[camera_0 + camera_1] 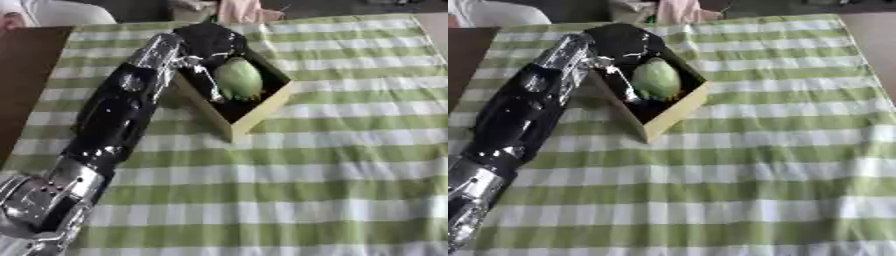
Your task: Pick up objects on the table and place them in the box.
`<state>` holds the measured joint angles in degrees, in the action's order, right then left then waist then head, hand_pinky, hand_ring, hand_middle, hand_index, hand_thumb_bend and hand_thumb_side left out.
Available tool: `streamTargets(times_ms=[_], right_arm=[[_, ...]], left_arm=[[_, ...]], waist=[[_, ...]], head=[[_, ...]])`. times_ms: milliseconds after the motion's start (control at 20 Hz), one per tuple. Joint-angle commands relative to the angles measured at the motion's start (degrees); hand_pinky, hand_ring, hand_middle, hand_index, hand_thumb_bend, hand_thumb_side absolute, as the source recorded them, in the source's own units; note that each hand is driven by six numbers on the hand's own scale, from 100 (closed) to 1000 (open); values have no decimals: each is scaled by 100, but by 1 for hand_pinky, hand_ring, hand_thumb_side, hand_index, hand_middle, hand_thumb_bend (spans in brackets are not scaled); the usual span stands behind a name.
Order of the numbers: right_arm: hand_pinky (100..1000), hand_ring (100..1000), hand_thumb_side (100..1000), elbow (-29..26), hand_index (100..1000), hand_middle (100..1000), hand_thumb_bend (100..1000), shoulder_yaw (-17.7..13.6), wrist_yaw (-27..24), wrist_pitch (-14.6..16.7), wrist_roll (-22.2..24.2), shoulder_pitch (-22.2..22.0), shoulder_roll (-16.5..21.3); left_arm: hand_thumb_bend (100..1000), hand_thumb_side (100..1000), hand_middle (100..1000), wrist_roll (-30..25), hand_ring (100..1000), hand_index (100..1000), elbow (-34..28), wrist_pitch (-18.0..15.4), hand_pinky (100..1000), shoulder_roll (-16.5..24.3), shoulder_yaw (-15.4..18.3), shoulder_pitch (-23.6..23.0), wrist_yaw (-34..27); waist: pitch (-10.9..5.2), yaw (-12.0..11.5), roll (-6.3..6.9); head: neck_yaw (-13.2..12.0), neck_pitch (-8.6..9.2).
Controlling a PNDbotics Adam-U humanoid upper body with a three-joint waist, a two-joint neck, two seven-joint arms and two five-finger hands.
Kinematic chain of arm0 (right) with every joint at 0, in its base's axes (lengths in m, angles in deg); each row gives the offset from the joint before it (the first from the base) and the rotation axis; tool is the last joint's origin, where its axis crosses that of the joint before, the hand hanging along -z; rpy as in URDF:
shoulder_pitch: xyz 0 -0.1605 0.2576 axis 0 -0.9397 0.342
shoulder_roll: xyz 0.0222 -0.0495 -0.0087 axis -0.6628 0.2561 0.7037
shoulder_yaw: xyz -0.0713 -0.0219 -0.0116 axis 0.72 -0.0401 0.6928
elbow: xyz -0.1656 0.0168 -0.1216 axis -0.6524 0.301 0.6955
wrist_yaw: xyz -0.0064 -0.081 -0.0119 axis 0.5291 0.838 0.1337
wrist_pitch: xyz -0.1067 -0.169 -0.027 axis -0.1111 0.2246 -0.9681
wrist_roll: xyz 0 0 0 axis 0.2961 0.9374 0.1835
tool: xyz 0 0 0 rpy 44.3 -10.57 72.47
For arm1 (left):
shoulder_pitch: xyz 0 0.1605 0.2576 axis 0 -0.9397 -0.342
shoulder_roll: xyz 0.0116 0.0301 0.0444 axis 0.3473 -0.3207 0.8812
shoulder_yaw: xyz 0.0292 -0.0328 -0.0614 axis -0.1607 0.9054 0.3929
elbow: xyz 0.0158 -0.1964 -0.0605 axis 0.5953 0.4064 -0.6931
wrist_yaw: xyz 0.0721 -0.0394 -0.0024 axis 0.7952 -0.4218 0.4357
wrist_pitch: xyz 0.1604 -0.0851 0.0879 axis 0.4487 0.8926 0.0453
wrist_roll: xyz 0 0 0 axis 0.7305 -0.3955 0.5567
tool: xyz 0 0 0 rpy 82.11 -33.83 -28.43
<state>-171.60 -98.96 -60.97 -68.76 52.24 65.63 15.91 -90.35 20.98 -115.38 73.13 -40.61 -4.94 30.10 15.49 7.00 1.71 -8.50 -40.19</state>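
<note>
Your left hand (208,42) is over the far end of the wooden box (262,111), with a pale green, rounded object (238,78), fruit-like in shape, just beside it inside the box. You have the hand low in the box mouth, and that reads as a placement: the object seems to sit down between the walls rather than hang above them. Whether the fingers are curled round it or already apart you cannot tell from either view, since the dark hand merges with the dark interior.

The left arm (122,112) comes in from the lower left corner and stretches diagonally up across the green-and-white checked cloth (332,165) on the desk, nearly straight, with the wrist bent down into the box. The box sits askew to the cloth's stripes, one corner pointing toward you.

Your right hand shows in neither view. No other loose object is visible on the cloth, so this may be the last item to go in.
</note>
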Motion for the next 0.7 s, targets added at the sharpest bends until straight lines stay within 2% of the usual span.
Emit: streamTargets(times_ms=[50,150,400,450,550,700], right_arm=[[660,669,1000,-89,826,599,100,-61,-37,-20,-4,35,83],[660,668,1000,-83,826,598,100,-61,-31,-38,-7,27,80],[660,668,1000,-83,826,598,100,-60,-20,-56,-12,22,79],[660,669,1000,-83,826,598,100,-62,-18,-57,-14,22,79],[661,669,1000,-83,826,598,100,-65,-9,-58,-20,27,88],[662,670,1000,-80,826,598,100,-69,9,-56,-28,33,118]], left_arm=[[637,466,781,-48,799,860,-174,-42,689,101,81,191,16],[564,433,762,-9,779,850,-263,-46,660,103,109,188,-106],[552,428,758,16,776,848,-436,28,656,116,120,176,-402],[352,351,677,22,707,804,-475,51,580,92,145,202,-439],[325,341,669,150,692,801,-706,93,564,58,302,240,-591],[298,330,659,165,680,793,-1077,152,553,123,313,236,-859]], waist=[[-139,-1,-16],[-145,-4,-18],[-153,-8,-19],[-163,-20,-27],[-177,-50,-30],[-196,-76,-36]], head=[[-15,-28],[-12,-40],[-11,-52],[-17,-67],[-10,-95],[11,-126]])
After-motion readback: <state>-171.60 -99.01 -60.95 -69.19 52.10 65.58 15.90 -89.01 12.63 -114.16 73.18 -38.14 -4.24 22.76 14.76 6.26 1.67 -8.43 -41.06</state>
